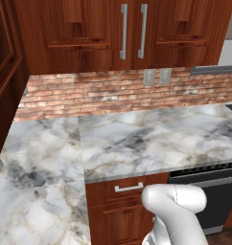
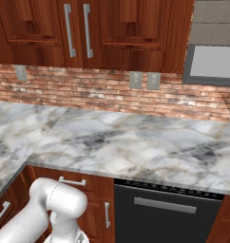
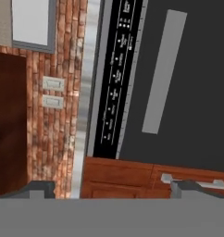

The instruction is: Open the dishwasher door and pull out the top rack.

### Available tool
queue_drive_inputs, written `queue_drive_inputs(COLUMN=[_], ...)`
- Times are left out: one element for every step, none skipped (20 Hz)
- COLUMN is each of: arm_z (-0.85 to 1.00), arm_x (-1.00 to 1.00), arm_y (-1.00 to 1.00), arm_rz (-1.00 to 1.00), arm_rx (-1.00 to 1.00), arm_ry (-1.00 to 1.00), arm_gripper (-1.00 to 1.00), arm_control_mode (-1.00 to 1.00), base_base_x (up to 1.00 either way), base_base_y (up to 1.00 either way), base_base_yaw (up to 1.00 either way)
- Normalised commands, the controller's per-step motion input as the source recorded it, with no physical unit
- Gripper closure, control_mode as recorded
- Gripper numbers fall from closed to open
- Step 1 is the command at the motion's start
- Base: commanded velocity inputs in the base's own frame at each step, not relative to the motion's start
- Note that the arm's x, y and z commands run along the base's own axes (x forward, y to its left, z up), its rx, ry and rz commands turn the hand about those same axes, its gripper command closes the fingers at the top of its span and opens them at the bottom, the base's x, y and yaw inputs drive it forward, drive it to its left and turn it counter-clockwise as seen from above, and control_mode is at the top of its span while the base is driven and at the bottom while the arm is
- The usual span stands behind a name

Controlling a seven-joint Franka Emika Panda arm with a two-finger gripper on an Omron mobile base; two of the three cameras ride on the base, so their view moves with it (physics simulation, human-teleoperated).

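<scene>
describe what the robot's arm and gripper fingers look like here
The arm is glossy white with smooth, rounded, bulbous housings, seen in both base views, and a thin dark seam line runs across the casing. No cables show, but a small dark marking shows low on the arm. In the hand view the gripper shows two small dark grey fingertips, blocky and angular, with lighter grey top edges.

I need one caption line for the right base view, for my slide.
Closed dishwasher door with grey bar handle under the marble counter.
</scene>
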Motion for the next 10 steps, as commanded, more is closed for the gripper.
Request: queue_drive_inputs(arm_z=[-0.12, -0.12, -0.11, -0.11, -0.1, -0.1, -0.08, -0.08, -0.06, -0.05], arm_x=[0.28, 0.28, 0.28, 0.28, 0.28, 0.27, 0.28, 0.28, 0.28, 0.28], arm_y=[-0.01, -0.01, -0.01, -0.01, -0.01, -0.02, -0.03, -0.02, -0.03, -0.03], arm_rz=[0.0, 0.0, 0.0, 0.0, 0.0, 0.0, 0.0, 0.0, 0.0, 0.0], arm_rx=[0.01, 0.01, 0.01, 0.01, 0.01, 0.01, 0.01, 0.01, 0.01, 0.01], arm_ry=[0.0, 0.0, 0.0, 0.0, 0.0, 0.0, 0.0, 0.0, 0.0, 0.0], arm_gripper=[-1.0, -1.0, -1.0, -1.0, -1.0, -1.0, -1.0, -1.0, -1.0, -1.0], arm_control_mode=[-1.0, -1.0, -1.0, -1.0, -1.0, -1.0, -1.0, -1.0, -1.0, -1.0], base_base_x=[0.0, 0.0, 0.0, 0.0, 0.0, 0.0, 0.0, 0.0, 0.0, 0.0], base_base_y=[0.0, 0.0, 0.0, 0.0, 0.0, 0.0, 0.0, 0.0, 0.0, 0.0], base_base_yaw=[0.0, 0.0, 0.0, 0.0, 0.0, 0.0, 0.0, 0.0, 0.0, 0.0])
